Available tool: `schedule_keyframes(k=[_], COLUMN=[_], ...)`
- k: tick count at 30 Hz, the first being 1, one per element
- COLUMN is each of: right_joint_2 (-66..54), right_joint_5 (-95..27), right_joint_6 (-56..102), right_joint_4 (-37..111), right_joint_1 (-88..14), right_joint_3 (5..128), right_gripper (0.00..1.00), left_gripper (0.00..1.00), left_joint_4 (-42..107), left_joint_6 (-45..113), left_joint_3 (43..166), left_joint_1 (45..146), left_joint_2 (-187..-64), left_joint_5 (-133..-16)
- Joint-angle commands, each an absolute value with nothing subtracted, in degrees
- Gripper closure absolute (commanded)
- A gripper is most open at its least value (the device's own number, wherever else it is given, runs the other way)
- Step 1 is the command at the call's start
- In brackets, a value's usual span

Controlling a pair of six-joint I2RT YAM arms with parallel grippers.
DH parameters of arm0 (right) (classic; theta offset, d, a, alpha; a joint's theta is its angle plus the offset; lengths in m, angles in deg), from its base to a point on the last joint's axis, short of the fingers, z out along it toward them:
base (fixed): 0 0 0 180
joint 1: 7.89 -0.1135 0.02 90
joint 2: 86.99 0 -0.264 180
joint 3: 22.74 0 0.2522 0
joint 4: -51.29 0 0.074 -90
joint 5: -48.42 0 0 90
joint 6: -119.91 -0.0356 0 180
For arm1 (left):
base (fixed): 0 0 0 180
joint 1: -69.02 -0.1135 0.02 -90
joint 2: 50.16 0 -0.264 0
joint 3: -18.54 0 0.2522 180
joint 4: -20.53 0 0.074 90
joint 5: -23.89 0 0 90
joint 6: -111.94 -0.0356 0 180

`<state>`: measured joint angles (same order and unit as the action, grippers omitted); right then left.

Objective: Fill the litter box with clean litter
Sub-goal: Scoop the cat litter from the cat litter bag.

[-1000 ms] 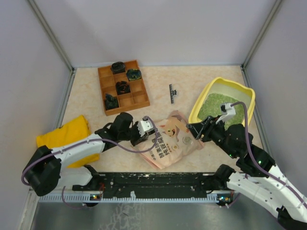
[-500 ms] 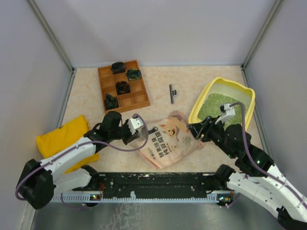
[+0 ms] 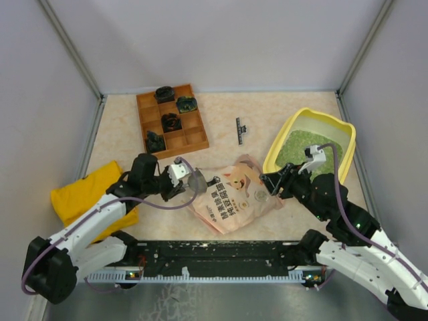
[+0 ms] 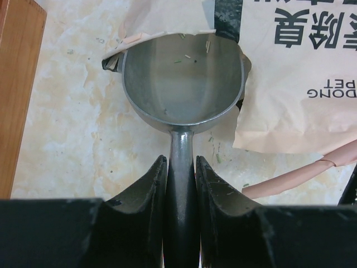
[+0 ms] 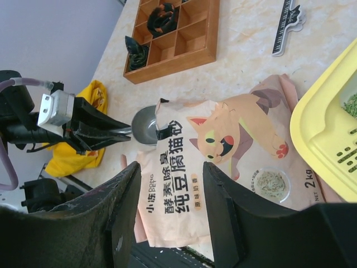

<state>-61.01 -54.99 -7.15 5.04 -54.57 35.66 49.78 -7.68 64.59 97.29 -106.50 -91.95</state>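
Litter box [image 3: 319, 120]: located at the far right of the table [image 3: 120, 134], set at an angle, with its near corner just beside the pouch [image 3: 234, 194]. Litter [image 3: 294, 146]: green granules cover the floor of the box. The right wrist view shows part of the box rim [image 5: 323, 128] and a patch of litter [image 5: 350, 103] at the frame edge.

Left gripper [image 4: 181, 162]: jaws clamped on the handle of the scoop [image 4: 181, 78]. The handle runs straight out between the fingers [image 4: 148, 195]. The scoop bowl faces up and holds only a few specks. Its far rim lies at the torn mouth of the pouch [image 4: 290, 72], with a paper flap touching the rim. In the top view the left gripper [image 3: 180, 180] and scoop [image 3: 197, 180] are at the pouch's left end.

Right gripper [image 5: 172, 167]: fingers apart, with nothing between them. It hovers over the right end of the pouch [image 5: 223, 139], near the box. The top view places the right gripper [image 3: 271, 182] between pouch and box.

Other items: a wooden tray [image 3: 172, 120] with dark objects at far left, a yellow cloth [image 3: 87, 190] under the left arm, and a black strip [image 3: 241, 129] at far centre.
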Motion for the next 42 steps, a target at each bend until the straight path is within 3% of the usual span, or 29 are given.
schedule_keyframes(k=[1,42], right_joint_2=[-60.4,-57.8], right_joint_5=[-54.5,-52.8], right_joint_6=[-6.0,-2.3], right_joint_4=[8.6,9.1], right_joint_1=[-54.2,-54.3], right_joint_3=[36.0,37.7], right_gripper=[0.51,0.48], left_gripper=[1.00,1.00], left_joint_4=[49.7,66.4], left_joint_6=[-8.1,-11.9], left_joint_3=[65.0,70.2], left_joint_1=[96.2,93.7], left_joint_2=[-104.5,-94.5], left_joint_5=[-91.8,-87.9])
